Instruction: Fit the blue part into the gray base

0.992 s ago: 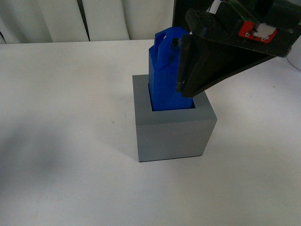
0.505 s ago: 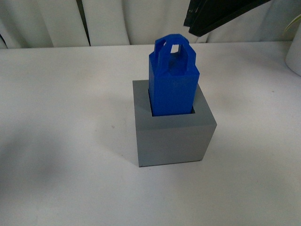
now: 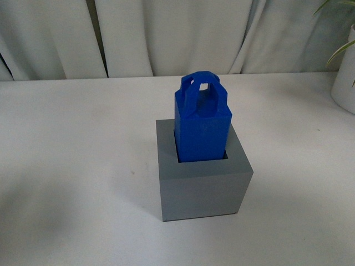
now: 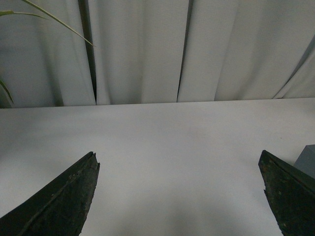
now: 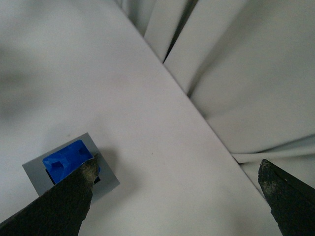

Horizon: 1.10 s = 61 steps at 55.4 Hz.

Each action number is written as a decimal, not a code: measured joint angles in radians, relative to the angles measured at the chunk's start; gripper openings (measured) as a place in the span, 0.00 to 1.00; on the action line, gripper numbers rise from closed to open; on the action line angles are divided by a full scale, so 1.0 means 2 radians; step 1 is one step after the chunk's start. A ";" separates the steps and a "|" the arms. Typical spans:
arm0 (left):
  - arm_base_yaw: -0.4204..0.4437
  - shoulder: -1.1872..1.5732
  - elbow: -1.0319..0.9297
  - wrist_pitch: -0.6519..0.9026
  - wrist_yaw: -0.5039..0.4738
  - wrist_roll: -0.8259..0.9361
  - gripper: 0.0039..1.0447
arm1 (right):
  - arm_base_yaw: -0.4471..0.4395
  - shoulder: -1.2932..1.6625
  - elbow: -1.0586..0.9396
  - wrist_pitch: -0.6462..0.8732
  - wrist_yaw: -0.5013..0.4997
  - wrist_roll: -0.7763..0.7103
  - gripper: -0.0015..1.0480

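The blue part [image 3: 202, 124] stands upright in the square recess of the gray base [image 3: 202, 188] on the white surface [image 3: 72, 166], its looped top above the rim. The right tool [image 5: 178, 161] hangs above them, jaws wide apart and empty. The left tool [image 4: 178, 156], low over the surface, is likewise spread, holding nothing.

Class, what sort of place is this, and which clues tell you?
Probably an indoor test bench: a white table, pale curtains behind it, and a blue part standing in a gray base.

Open table [image 3: 66, 166] surrounds the gray base [image 3: 202, 191]; blue part [image 3: 202, 130] juts upward
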 joint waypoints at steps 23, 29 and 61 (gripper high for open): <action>0.000 0.000 0.000 0.000 0.000 0.000 0.94 | -0.016 -0.163 -0.233 0.264 0.086 0.245 0.93; 0.000 0.000 0.000 0.000 0.000 0.000 0.94 | -0.012 -0.165 -0.237 0.273 0.105 0.255 0.92; 0.000 0.000 0.000 0.000 0.000 0.000 0.94 | -0.070 -0.322 -0.497 0.440 0.298 0.344 0.02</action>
